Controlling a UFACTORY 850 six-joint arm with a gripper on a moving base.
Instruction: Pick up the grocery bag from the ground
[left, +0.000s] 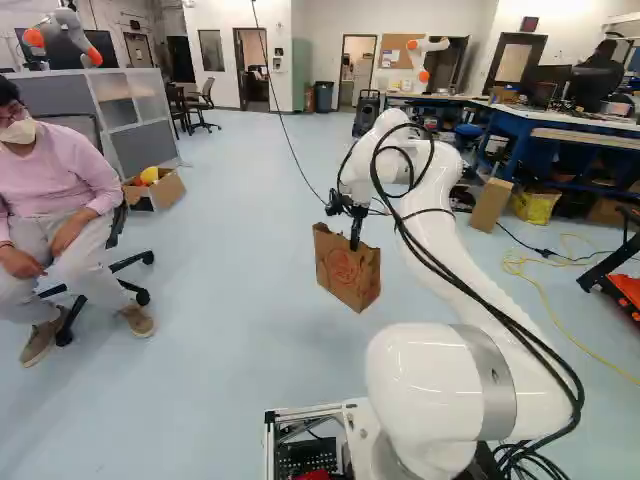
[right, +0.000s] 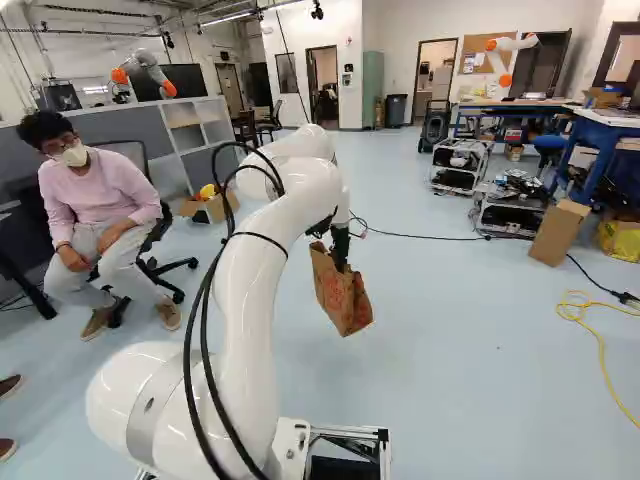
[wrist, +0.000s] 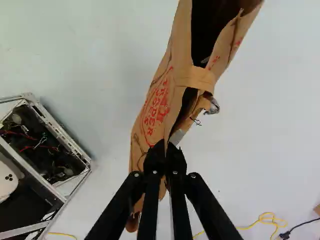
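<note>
Where the left base view nears its middle, the grocery bag hangs tilted over the smooth, pale floor; its brown paper is creased and boxy, printed in red, and a flat paper strip spans its dark, gaping mouth. Beyond it, a thin black cable crosses the floor. Toward the right edge of the right base view are a tall cardboard box and a loosely curled yellow cord. The pincer nips the bag's upper edge between both fingers, the bag hanging below the fingertips.
</note>
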